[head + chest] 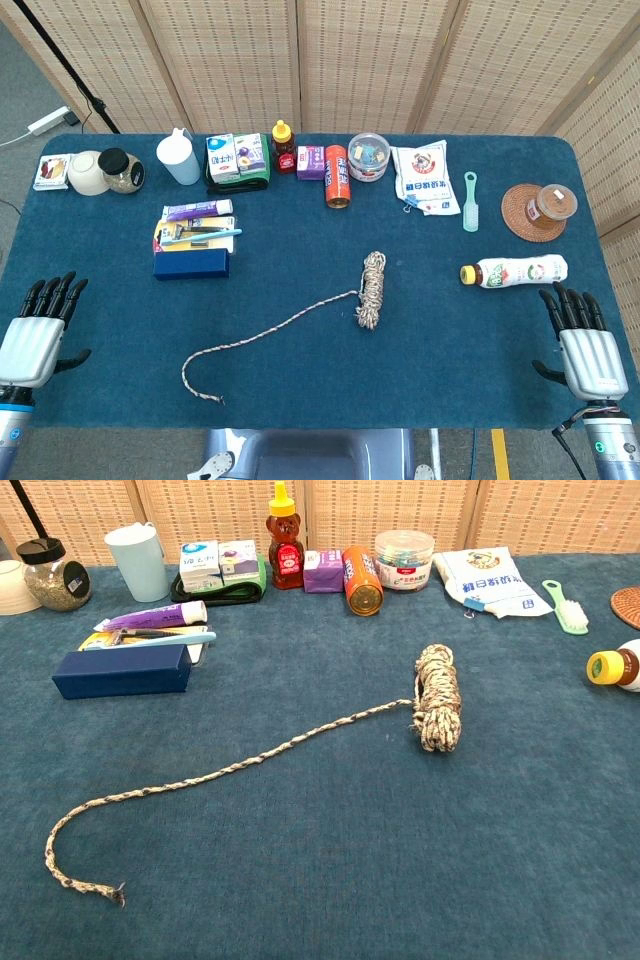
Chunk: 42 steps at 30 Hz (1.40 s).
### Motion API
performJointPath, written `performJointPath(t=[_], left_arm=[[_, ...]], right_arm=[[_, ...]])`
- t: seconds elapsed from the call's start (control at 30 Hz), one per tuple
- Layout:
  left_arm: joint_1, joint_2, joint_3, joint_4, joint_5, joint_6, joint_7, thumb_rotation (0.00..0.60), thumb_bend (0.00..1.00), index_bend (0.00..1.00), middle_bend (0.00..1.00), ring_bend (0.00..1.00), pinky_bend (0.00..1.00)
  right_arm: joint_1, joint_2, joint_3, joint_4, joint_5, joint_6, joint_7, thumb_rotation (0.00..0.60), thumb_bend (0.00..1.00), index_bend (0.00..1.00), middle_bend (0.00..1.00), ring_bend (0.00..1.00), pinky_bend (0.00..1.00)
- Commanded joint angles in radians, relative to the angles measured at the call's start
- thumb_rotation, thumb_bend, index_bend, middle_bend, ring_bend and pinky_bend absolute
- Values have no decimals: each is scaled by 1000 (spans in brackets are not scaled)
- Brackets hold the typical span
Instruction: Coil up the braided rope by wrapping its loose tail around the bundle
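1. Blue cloth covers the table [300, 400]; at its near corners the left robot hand [42, 330] and right robot hand [582, 335] hover above it, fingers spread, holding nothing.
2. Braided rope [250, 762] lies mid-table: its loose tail [70, 870] curls toward the near left corner, well apart from the bundle [438, 710] at centre.
3. Risk, by judgement: pulling the tail could drag or unravel the unheld bundle, and loose wraps could slip off.
4. Near the right edge lies a bottle [515, 270]; along the far edge stand a bear-shaped bottle [285, 550] and a packet [487, 580], its Chinese print too small to read.
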Motion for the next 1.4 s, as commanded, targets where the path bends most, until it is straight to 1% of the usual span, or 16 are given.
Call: performJointPath(t=[0.03,0.2,0.3,0.4,0.57,0.6,0.63,0.73,0.77,0.9,1.07,1.3,1.4], left_arm=[[0,-1,2,-1,4,0,0,600,42,0,0,0,0],[-6,-3,10,7,22,-7,-25,600,43,0,0,0,0],[-15,-8,23,23,85,8,-75,600,43,0,0,0,0],[-22,-28,33,43,121,14,-100,600,43,0,0,0,0],[-49,-49,64,21,139,-55,-138,600,49,0,0,0,0],[-53,-52,67,14,141,-64,-136,600,51,9,0,0,0],[-55,-55,67,10,140,-68,-133,600,55,52,0,0,0],[-59,-72,64,1,137,-74,-111,600,66,206,0,0,0],[-61,-78,64,-2,135,-78,-102,600,68,225,0,0,0],[-80,-118,56,-30,96,-133,-47,600,70,258,0,0,0],[-105,-177,24,-65,8,-193,55,600,86,284,0,0,0],[-132,-231,-2,-78,-50,-225,139,600,110,308,0,0,0],[-145,-256,-7,-82,-74,-243,171,600,136,327,0,0,0]], right_arm=[[2,-1,-1,1,-3,-2,0,600,0,0,0,0,0],[1,0,-3,-3,-7,1,1,600,0,0,0,0,0],[-2,4,-3,-13,-13,11,4,600,0,0,0,0,0],[-5,5,-2,-16,-10,14,3,600,0,0,0,0,0],[-5,11,1,-13,-5,14,18,600,0,0,0,0,0],[-5,12,2,-14,-6,16,21,600,0,0,0,0,0],[-5,13,2,-14,-7,17,24,600,0,0,0,0,0],[-5,16,2,-14,-10,17,33,600,0,0,0,0,0],[-5,17,2,-14,-11,18,36,600,0,0,0,0,0],[-5,12,4,1,-36,38,56,600,0,0,0,0,0],[-6,-13,5,46,-88,84,104,600,0,0,0,0,0],[-6,-25,4,69,-109,101,125,600,0,0,0,0,0],[-6,-27,3,72,-110,100,127,600,0,0,0,0,0]])
